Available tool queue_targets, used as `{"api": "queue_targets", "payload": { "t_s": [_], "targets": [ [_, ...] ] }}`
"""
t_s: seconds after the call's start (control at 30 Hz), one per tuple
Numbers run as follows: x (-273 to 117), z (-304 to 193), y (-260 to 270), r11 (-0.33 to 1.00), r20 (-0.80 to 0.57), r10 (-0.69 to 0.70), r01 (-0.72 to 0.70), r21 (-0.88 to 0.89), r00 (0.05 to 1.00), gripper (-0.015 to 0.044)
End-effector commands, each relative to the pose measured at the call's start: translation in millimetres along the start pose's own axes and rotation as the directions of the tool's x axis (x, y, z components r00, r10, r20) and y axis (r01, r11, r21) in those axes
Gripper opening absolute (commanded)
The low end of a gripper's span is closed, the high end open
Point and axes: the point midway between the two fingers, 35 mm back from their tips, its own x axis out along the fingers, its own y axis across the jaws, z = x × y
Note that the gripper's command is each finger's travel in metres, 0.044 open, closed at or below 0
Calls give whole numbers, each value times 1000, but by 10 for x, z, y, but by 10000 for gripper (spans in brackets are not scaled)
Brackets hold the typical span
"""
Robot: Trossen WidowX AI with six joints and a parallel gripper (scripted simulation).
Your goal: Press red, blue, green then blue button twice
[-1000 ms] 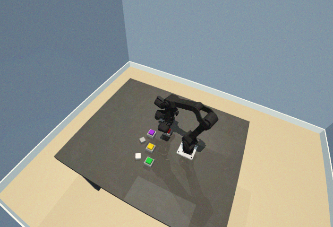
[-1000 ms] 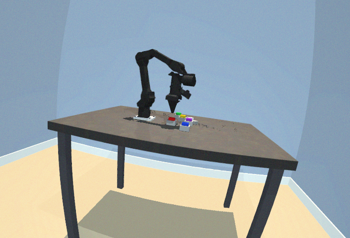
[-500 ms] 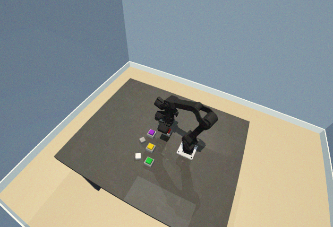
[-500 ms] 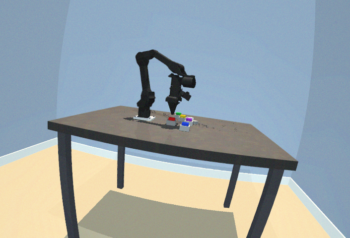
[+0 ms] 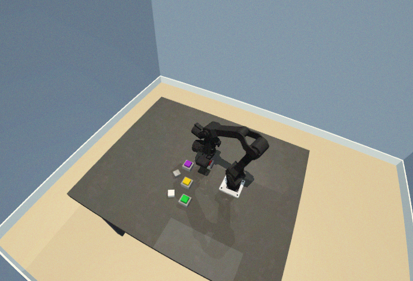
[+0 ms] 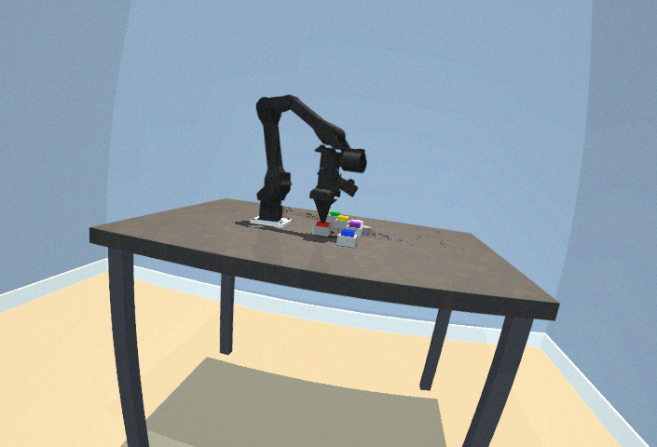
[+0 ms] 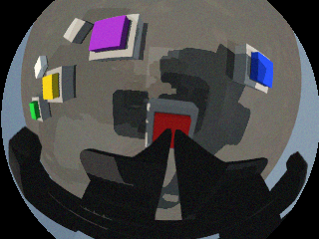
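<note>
The red button (image 6: 321, 224) (image 7: 171, 120) sits on a grey base; a sliver of it shows beside the gripper body in the top view. My gripper (image 6: 322, 221) (image 7: 171, 133) is shut and empty, pointing straight down with its tips at the top of the red cap. I cannot tell how far the cap is pushed in. The blue button (image 6: 347, 233) (image 7: 261, 69) is up, to the right of the red one in the wrist view; the arm hides it in the top view. The green button (image 5: 184, 199) (image 6: 335, 213) (image 7: 34, 110) is up, at far left in the wrist view.
The purple button (image 5: 187, 163) (image 6: 354, 224) (image 7: 109, 34) and yellow button (image 5: 186, 181) (image 6: 343, 218) (image 7: 50, 86) stand between the red and green ones. A greyish block (image 5: 176, 172) (image 7: 78, 30) and a white block (image 5: 170, 193) (image 7: 41, 67) lie beside that row.
</note>
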Motion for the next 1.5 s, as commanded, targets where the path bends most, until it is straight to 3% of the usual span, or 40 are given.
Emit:
{"api": "queue_targets", "payload": {
  "t_s": [0.0, 0.57, 0.73, 0.93, 1.13, 1.47],
  "targets": [
    [45, -7, 9, 1000, -7, 7, -7, -5, 1000, 20],
    [45, -7, 9, 1000, -7, 7, -7, -5, 1000, 20],
    [-277, -3, 6, 1000, -6, 7, -7, -5, 1000, 20],
    [-315, -2, 6, 1000, -6, 7, -7, -5, 1000, 20],
    [-892, 2, 2, 1000, -6, 7, -7, -5, 1000, 20],
    [-947, 155, -126, 1000, -5, 6, -6, -5, 1000, 20]
  ]
}}
